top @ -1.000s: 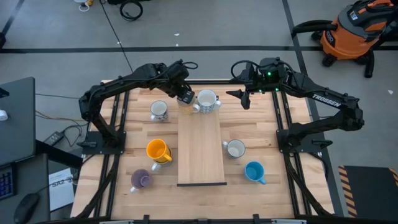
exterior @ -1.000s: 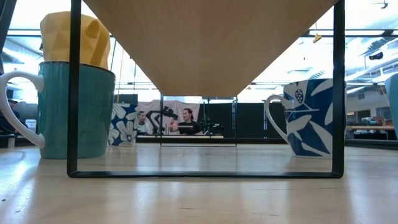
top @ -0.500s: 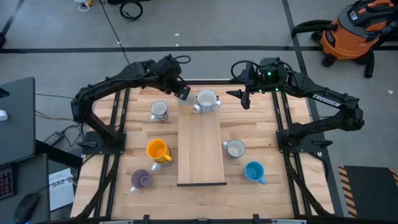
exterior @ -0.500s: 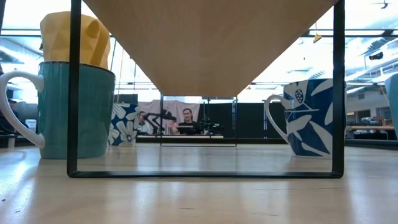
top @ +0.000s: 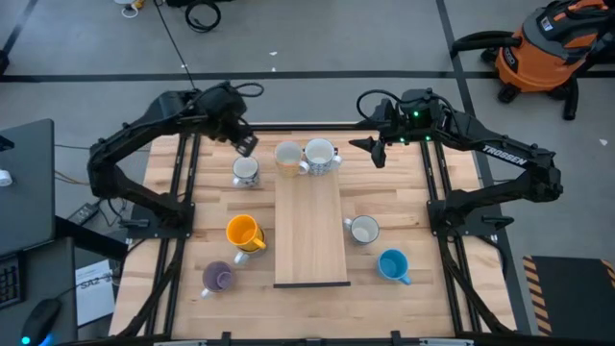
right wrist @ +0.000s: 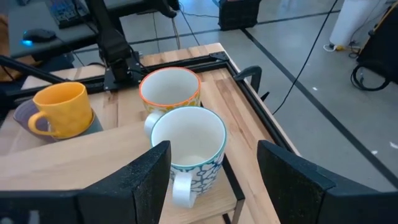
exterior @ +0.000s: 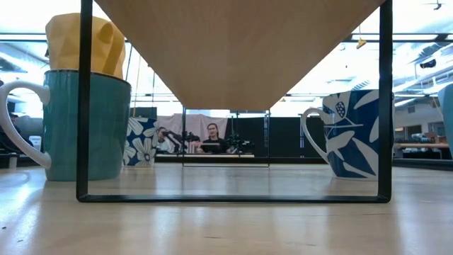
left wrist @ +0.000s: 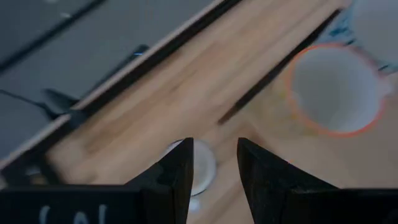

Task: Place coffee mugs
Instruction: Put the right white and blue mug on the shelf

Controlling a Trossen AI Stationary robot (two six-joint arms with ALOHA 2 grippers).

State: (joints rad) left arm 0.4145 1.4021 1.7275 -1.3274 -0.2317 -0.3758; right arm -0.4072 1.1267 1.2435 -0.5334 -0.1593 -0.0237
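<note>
Two coffee mugs stand side by side on the far end of a raised wooden shelf (top: 310, 231): an orange-rimmed cream mug (top: 287, 156) and a white mug with a blue pattern (top: 320, 154). My left gripper (top: 245, 144) hangs open, left of the shelf and above a white mug (top: 246, 170) that stands on the table. In the left wrist view the gripper (left wrist: 214, 155) has nothing between its fingers, and the orange-rimmed mug (left wrist: 336, 87) lies off to the side. My right gripper (top: 377, 149) waits open, right of the shelf, facing the patterned mug (right wrist: 189, 146).
On the table stand a teal mug with a yellow mug (top: 242, 233) stacked on it and a purple mug (top: 217, 278) left of the shelf, and a white mug (top: 363, 229) and a blue mug (top: 393, 264) right of it. The shelf's near part is bare. Black frame rails run along the table's sides.
My left gripper, open throughout, has drawn back from the orange-rimmed mug, rising and going toward the table's left edge, and has rolled a little. The mug stays standing on the shelf's far end.
</note>
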